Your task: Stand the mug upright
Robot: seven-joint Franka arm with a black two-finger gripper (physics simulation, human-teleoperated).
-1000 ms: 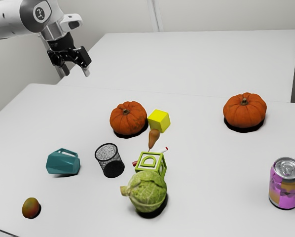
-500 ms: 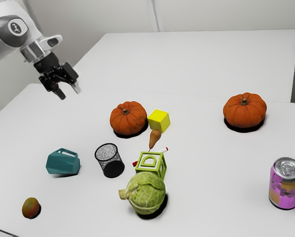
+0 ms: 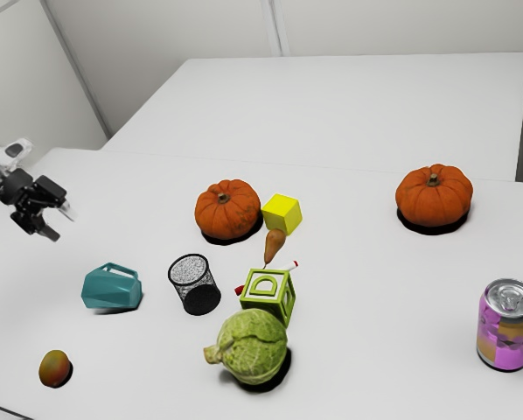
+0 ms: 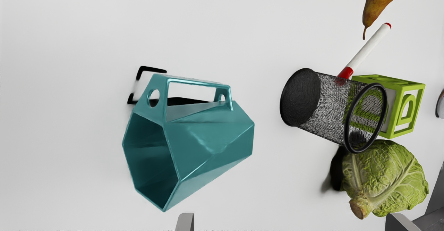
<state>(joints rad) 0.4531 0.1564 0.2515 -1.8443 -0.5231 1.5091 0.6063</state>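
The teal mug [image 3: 111, 289] lies on its side on the white table [image 3: 148, 376], its handle [image 3: 122, 268] on the twelve o'clock side as the exterior view shows it and its open mouth [image 4: 151, 161] turned away from the wire cup [image 3: 194, 284]. Reading the clock from the mug in that same view, the gripper [image 3: 58, 224] hangs in the air at about eleven, its two fingers spread with nothing between them, apart from the mug. The wire cup is near it at three, and a mango [image 3: 54, 368] sits at seven. Past the wire cup, also near three, is a green letter block [image 3: 268, 293], with a cabbage [image 3: 254, 346] at four, a pear [image 3: 275, 246] between two and three, and a white marker with red ends [image 3: 288, 267] beside the block. A pumpkin [image 3: 227, 210] and a yellow block [image 3: 282, 214] sit side by side at two. Farther out are another pumpkin [image 3: 433, 197], between two and three, and a drink can [image 3: 506, 325] at three.
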